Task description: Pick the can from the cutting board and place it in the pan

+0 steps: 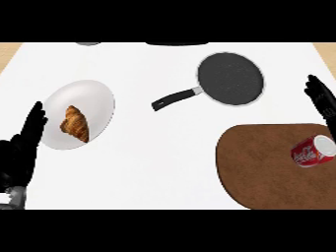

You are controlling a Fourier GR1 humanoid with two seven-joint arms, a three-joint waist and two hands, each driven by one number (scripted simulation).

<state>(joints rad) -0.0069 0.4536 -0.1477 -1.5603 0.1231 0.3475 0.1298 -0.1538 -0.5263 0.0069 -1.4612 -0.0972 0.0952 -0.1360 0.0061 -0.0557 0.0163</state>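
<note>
On the rounded brown cutting board, red can standing upright — right hand just beside, fingers straight.

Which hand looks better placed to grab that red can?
The right hand, probably. It is open just beside the can standing on the cutting board. The left hand is across the counter, beside the plate with the croissant.

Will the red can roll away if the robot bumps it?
Probably not. The red soda can stands upright on the brown oval cutting board, so a nudge would sooner slide or tip it. Its smooth round body may slip under the black right hand, which is open beside it.
</note>
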